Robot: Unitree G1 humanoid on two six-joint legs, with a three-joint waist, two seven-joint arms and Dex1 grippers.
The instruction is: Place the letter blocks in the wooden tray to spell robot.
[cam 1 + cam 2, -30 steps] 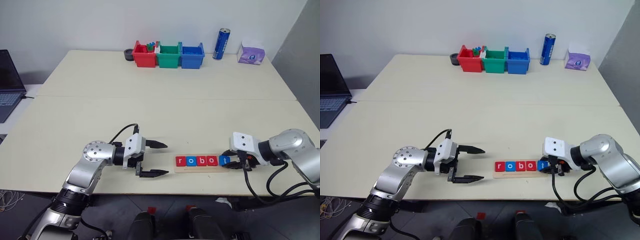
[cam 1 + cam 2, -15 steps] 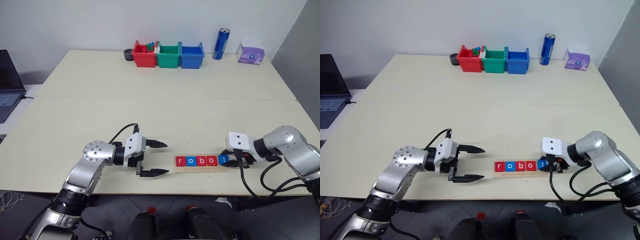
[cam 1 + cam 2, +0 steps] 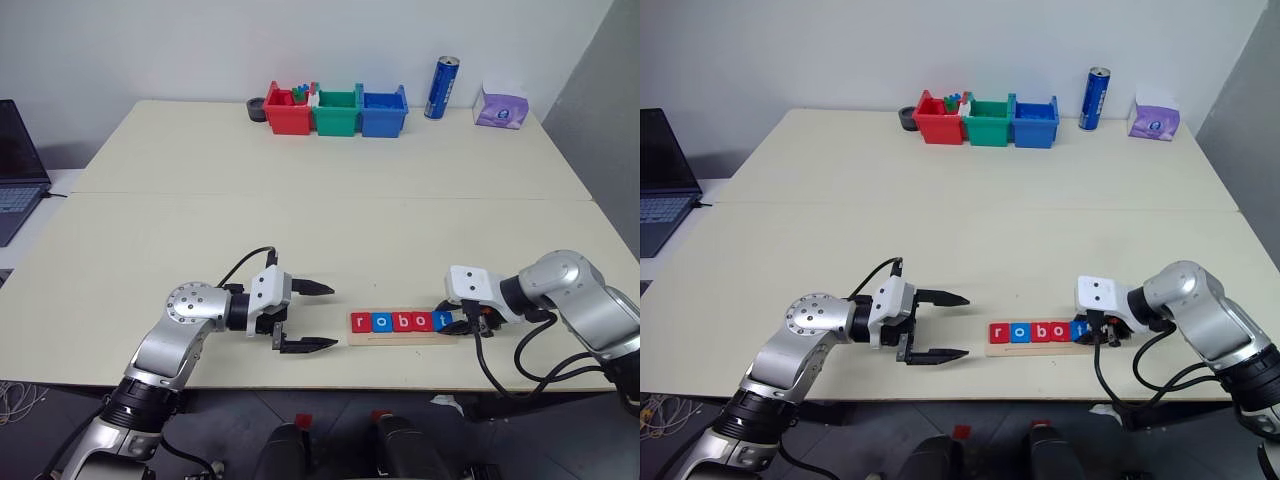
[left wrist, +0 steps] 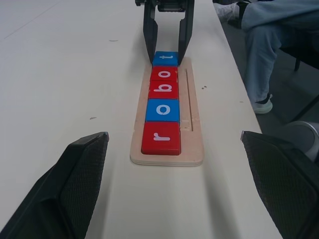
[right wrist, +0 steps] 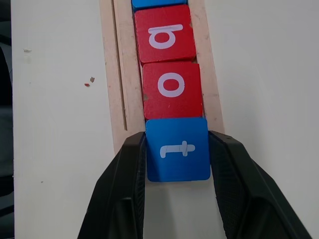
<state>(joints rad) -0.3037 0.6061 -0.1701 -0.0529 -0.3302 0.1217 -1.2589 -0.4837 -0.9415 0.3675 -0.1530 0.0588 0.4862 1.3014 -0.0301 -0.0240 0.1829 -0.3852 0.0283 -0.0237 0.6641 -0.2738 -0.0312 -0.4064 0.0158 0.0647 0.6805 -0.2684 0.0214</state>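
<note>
**Last tile going home**

Tiles r, o, b and o already sit edge to edge in the wooden tray [image 4: 192,112], reading from the robot's left. The right claw [image 5: 177,149] is clamped on the blue t tile [image 5: 178,148], one finger on each side, so the tile stays square as it meets the red o tile [image 5: 172,88]. Its outer edge seems to lie within the tray's end, so I judge it nearly seated. The left claw [image 3: 308,318] hovers just off the tray's other end above the tabletop [image 3: 300,190], fingers wide apart and empty, probably held there out of the way or ready to steady the tray.
</note>
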